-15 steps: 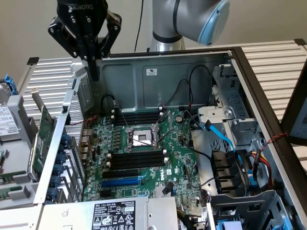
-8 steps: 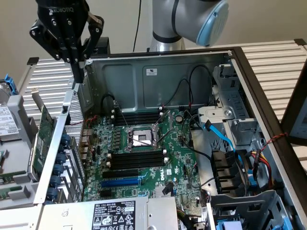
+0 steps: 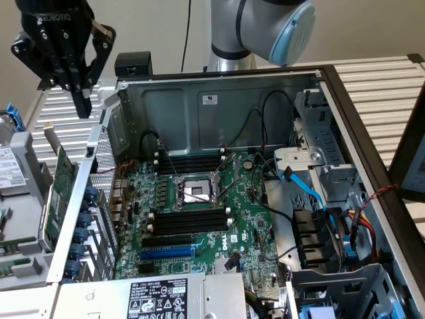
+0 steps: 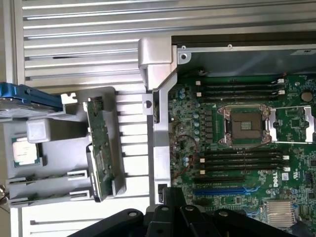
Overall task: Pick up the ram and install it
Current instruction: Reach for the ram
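Note:
My black gripper (image 3: 82, 106) hangs high at the exterior view's left, outside the open computer case (image 3: 219, 100), its fingers shut with nothing between them. In the wrist view its dark fingertips (image 4: 171, 197) sit over the case's edge. A narrow green strip (image 3: 13, 246) in the grey holder (image 3: 26, 153) near the frame's left edge looks like the ram; most of it is cut off. The gripper is well above and away from it. Long black memory slots (image 3: 189, 219) (image 4: 242, 160) flank the bare processor socket (image 3: 192, 191) and stand empty.
A broader green card with a metal bracket (image 3: 61, 183) (image 4: 101, 148) stands on edge in the holder. A processor chip (image 4: 24, 150) lies beside it. Blue and black cables (image 3: 312, 199) crowd the case at the exterior view's right. A ribbed white table (image 4: 79, 49) surrounds everything.

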You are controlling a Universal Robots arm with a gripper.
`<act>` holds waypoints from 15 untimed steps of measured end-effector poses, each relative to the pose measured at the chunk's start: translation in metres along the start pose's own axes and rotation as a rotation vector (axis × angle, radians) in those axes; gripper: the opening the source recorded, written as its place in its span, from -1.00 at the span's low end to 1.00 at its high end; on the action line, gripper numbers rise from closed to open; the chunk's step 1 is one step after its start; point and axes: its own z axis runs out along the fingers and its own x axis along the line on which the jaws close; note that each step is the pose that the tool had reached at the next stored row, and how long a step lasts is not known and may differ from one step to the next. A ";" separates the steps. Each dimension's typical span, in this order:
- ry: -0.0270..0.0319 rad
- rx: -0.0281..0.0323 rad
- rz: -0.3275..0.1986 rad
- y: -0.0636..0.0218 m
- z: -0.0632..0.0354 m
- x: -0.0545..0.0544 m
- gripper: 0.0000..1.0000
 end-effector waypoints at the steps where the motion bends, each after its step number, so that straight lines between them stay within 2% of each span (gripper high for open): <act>1: 0.0001 0.0001 0.000 -0.0003 0.0001 0.004 -0.79; 15: 0.0001 0.0001 0.000 -0.0054 0.0016 0.068 -0.79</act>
